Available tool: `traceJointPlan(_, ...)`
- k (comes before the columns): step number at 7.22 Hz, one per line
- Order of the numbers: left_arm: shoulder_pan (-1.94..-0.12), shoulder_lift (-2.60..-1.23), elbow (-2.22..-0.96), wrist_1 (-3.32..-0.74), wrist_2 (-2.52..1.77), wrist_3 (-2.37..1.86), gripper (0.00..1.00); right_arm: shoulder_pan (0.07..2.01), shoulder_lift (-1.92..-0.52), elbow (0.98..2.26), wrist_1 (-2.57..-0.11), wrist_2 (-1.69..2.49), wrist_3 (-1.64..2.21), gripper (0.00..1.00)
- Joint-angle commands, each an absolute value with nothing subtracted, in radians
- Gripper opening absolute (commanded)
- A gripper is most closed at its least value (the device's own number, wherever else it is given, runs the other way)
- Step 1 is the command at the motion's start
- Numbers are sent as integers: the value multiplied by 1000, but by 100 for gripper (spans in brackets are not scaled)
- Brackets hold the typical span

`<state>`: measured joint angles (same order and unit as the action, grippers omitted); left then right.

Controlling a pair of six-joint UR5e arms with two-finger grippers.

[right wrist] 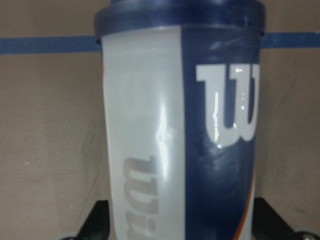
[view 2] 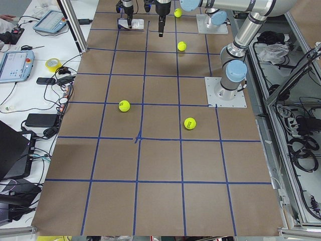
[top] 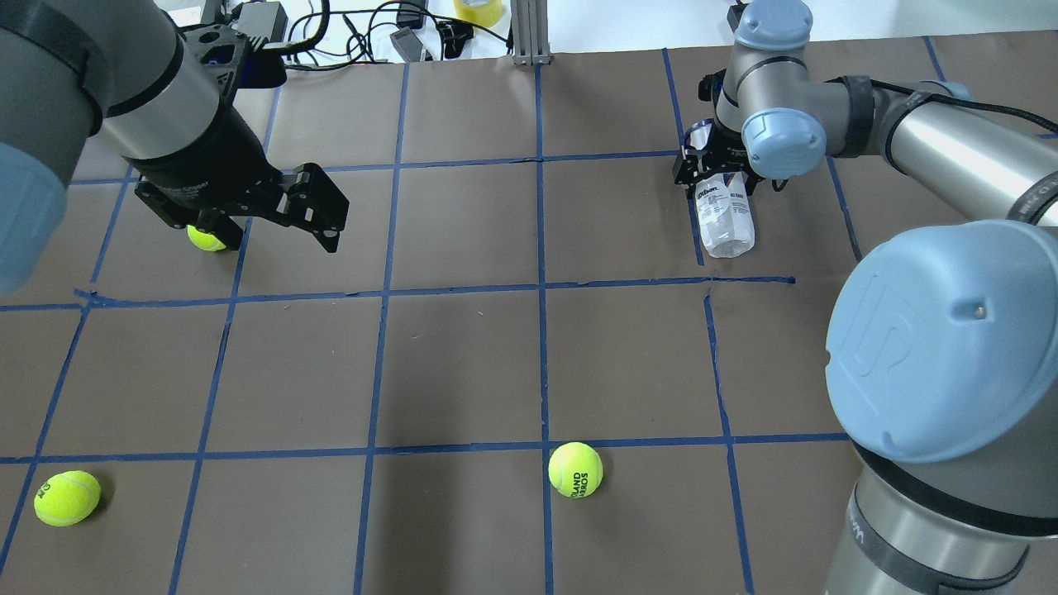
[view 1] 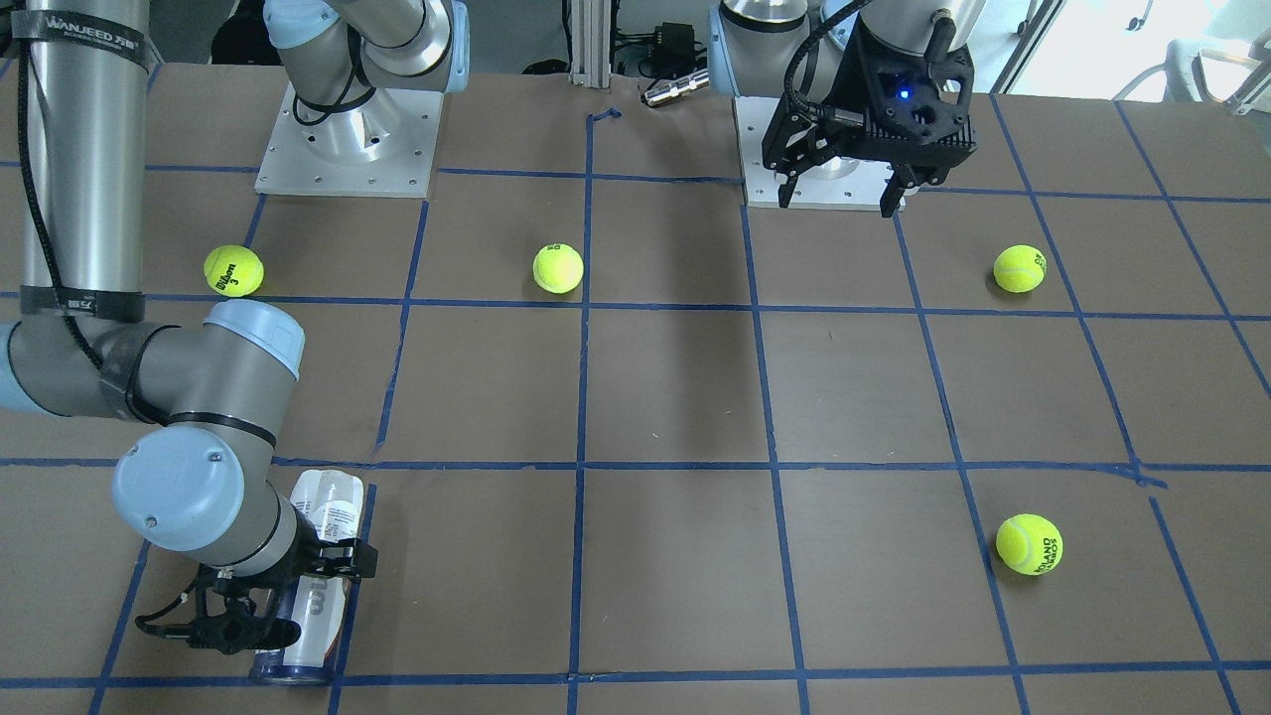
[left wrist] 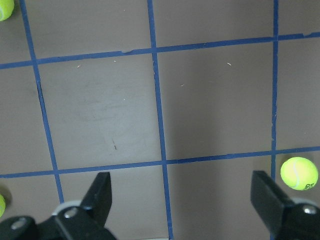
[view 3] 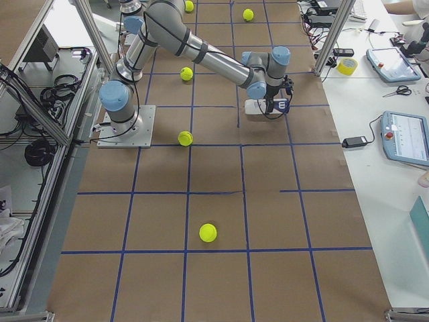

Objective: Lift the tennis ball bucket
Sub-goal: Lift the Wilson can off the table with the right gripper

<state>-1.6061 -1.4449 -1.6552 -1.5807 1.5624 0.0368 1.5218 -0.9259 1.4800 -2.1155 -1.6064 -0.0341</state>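
Right gripper (view 1: 298, 594) straddles the bucket (top: 726, 216), which lies flat on the table (view 1: 675, 397) at its far right. The wrist view shows fingers (right wrist: 92, 225) flanking the label; whether they clamp it I cannot tell. Left gripper (view 1: 839, 203) hangs wide apart.

Bright, even indoor light in every view; we read it as coming mostly from above. Shadows are soft: we note one faint dark band on the table (view 1: 675, 397) mid-frame in the front-facing view. Daylight blows out that view's top right corner. The right wrist view is too close, so the tennis ball bucket (right wrist: 182, 125) looks soft, with white glare streaks on the plastic and blurred table behind. Left wrist view crisp.
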Motion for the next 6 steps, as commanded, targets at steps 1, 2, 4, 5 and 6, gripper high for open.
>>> traceJointPlan(1, -1603, -1447, -1655, -1578, 1563, 38, 100, 1522, -927, 1480, -2120, -1608, -34, 98)
traceJointPlan(2, -1605, -1447, -1655, -1578, 1563, 37, 100, 1522, -925, 1480, -2120, -1605, -35, 87)
traceJointPlan(4, -1603, -1447, -1651, -1578, 1562, 37, 100, 1522, -925, 1480, -2125, -1606, -34, 82)
traceJointPlan(5, -1598, -1447, -1646, -1578, 1562, 37, 100, 1522, -925, 1480, -2125, -1605, -32, 82)
traceJointPlan(6, -1597, -1447, -1646, -1578, 1562, 38, 100, 1522, -925, 1480, -2125, -1606, -32, 82)
